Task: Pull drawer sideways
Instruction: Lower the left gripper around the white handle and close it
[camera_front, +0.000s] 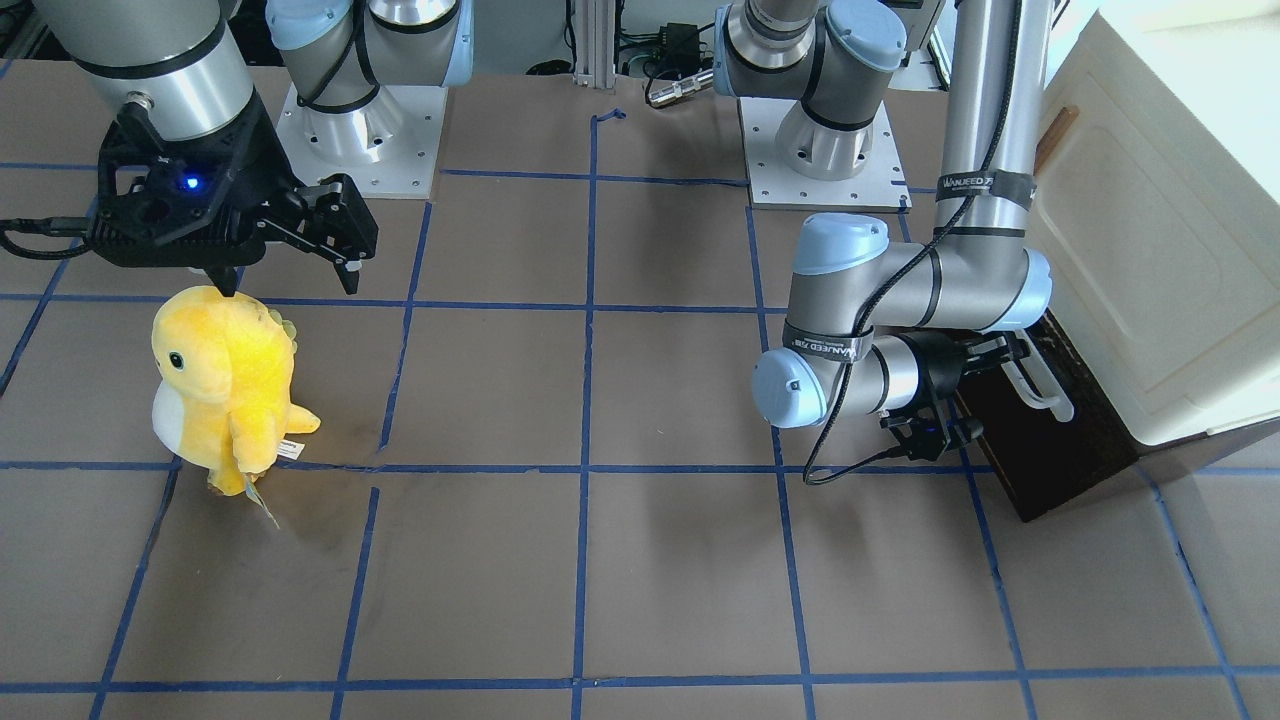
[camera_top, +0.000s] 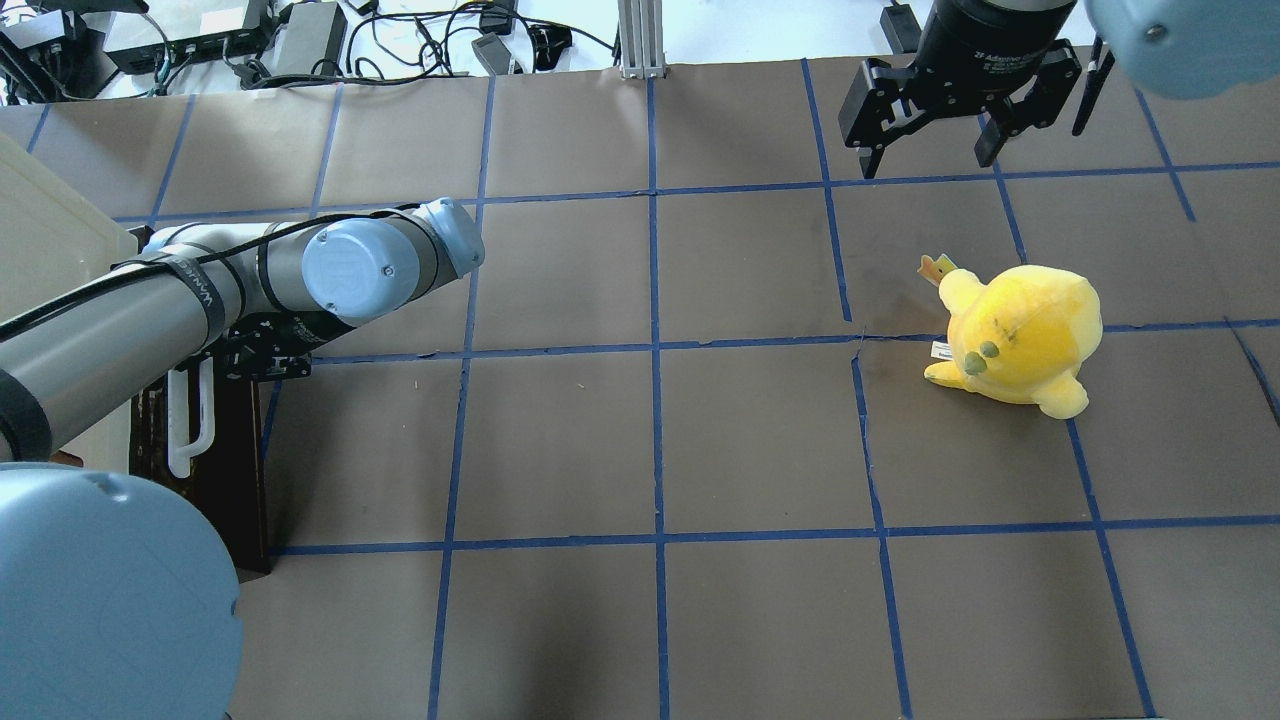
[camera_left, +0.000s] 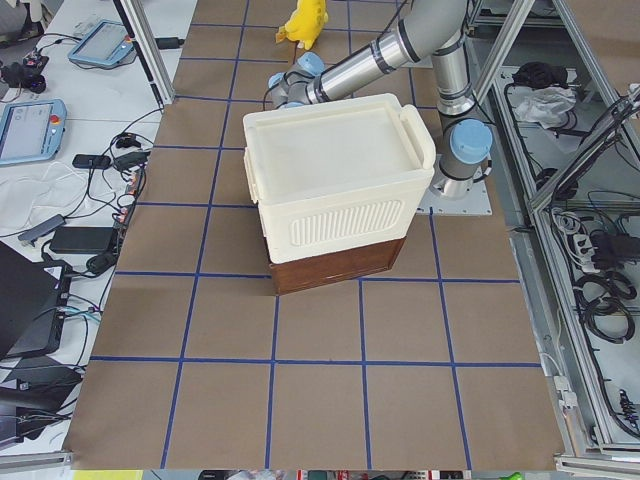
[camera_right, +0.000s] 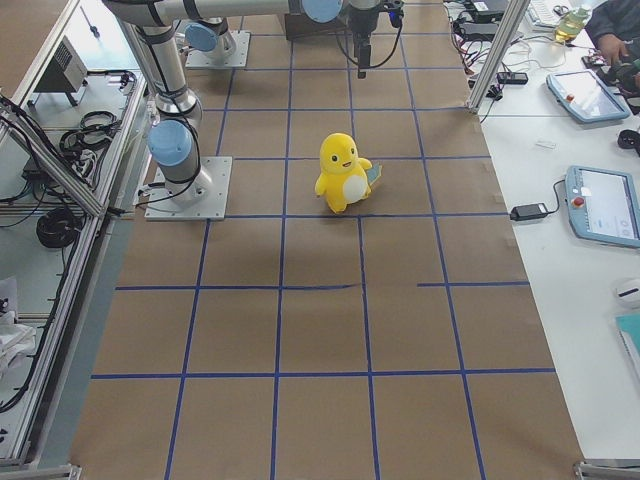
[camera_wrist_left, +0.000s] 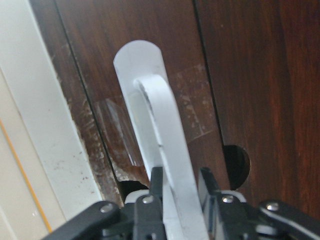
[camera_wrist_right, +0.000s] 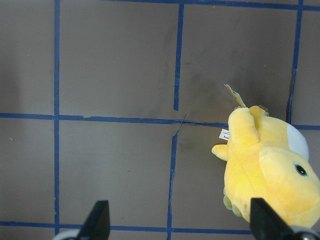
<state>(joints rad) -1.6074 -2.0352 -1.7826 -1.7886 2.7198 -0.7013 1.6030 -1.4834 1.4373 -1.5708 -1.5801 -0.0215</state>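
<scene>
On the table (camera_front: 660, 560), at the robot's left end, the drawer (camera_front: 1040, 455) sits under the cream cabinet (camera_front: 1150, 250); the left gripper (camera_wrist_left: 181, 181) has its jaws part open around the white bar handle (camera_wrist_left: 159, 120); the right gripper (camera_top: 928, 150) hangs with jaws apart, near the yellow plush toy (camera_top: 1020, 335).

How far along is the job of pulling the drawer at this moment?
Done: the left claw is part open around the white handle, one finger on each side. In hand: closing the grip on the handle; no pale wood sides show beside the dark drawer front, so it looks closed. Left: slide the drawer out. The right claw hangs open, holding nothing.
</scene>
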